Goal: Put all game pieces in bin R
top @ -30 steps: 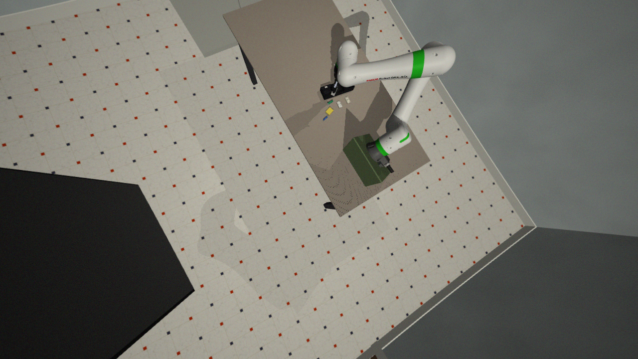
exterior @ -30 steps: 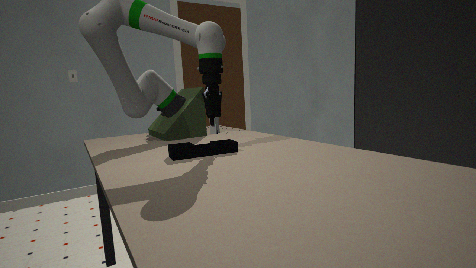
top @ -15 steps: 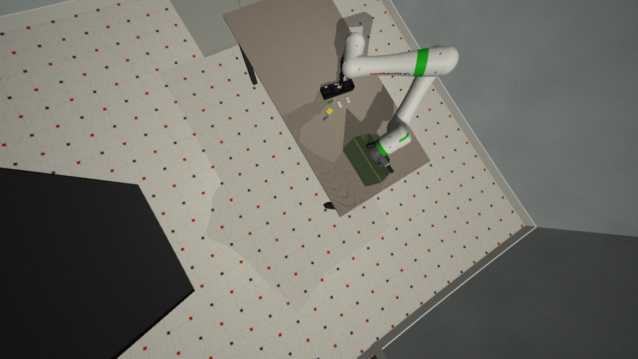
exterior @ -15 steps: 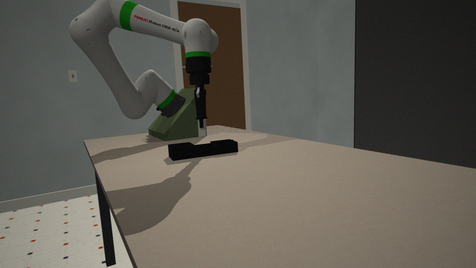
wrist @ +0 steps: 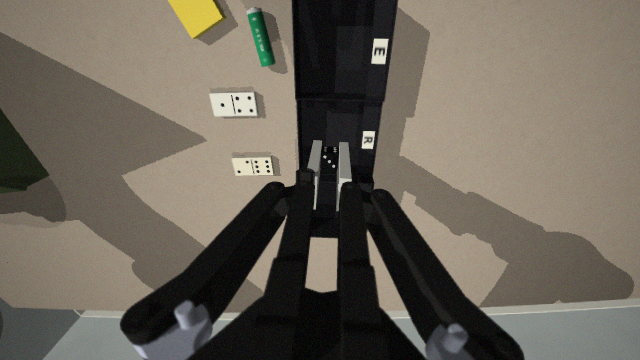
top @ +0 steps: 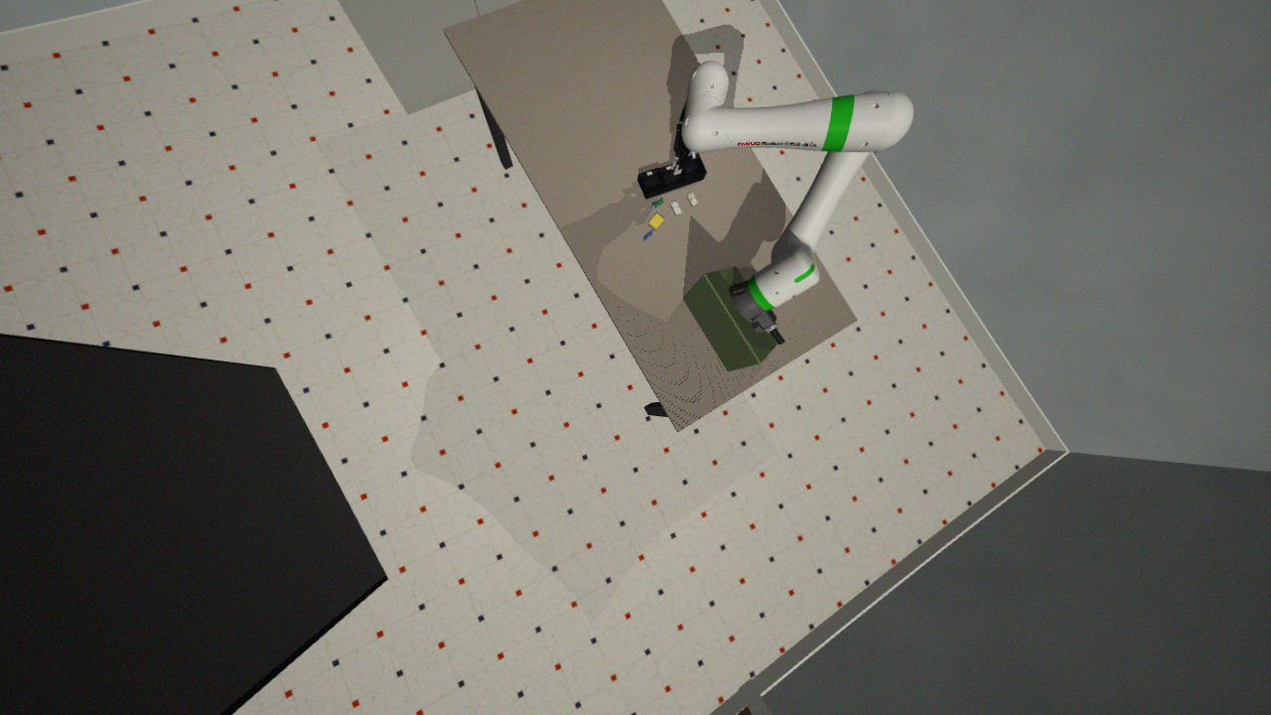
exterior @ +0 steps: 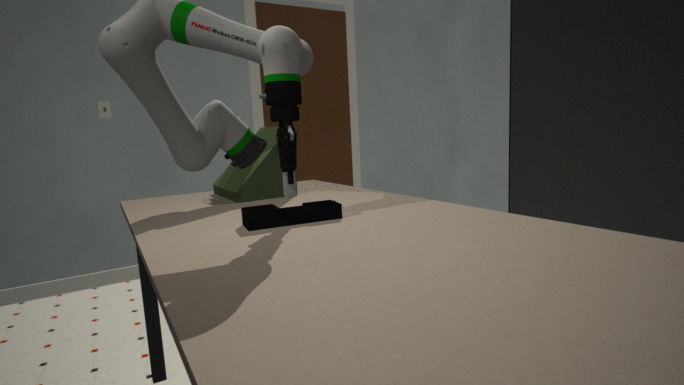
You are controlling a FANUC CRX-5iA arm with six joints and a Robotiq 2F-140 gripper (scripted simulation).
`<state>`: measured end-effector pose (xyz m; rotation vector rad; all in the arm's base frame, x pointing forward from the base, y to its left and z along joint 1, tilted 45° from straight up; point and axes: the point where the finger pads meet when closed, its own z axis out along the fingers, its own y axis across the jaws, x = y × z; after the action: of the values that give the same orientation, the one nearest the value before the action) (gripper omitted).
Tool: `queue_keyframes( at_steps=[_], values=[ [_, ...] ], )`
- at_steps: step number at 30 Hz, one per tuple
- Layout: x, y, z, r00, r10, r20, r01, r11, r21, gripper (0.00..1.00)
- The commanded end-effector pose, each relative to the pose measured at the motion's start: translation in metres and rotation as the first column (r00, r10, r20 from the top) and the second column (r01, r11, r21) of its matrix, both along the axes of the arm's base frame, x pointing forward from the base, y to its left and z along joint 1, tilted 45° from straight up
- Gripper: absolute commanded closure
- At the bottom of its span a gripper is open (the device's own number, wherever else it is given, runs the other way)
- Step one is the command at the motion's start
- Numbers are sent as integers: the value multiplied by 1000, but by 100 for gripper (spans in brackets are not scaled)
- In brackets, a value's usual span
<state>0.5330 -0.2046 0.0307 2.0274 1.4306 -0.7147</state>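
At left in the wrist view, two white dominoes (top: 675,207) (wrist: 233,104) still need binning, as they lie on the counter (top: 568,115) (exterior: 430,287) (wrist: 500,75). To their right, the end effector (top: 677,166) (exterior: 289,184) (wrist: 329,155) is clamped on a black die (wrist: 329,159) over bin R (top: 672,184) (exterior: 292,217) (wrist: 374,117), so its release seems near; I cannot tell whether other pieces are inside.
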Motion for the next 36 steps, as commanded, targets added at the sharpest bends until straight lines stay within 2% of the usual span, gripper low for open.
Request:
queue_keyframes(
  at_steps=[1, 13, 36],
  values=[
    [0, 0, 0, 999, 21, -34, -21, 1000, 13, 93],
    [0, 0, 0, 999, 21, -34, -21, 1000, 13, 93],
    [-4, -26, -27, 999, 21, -34, -21, 1000, 13, 93]
  ],
)
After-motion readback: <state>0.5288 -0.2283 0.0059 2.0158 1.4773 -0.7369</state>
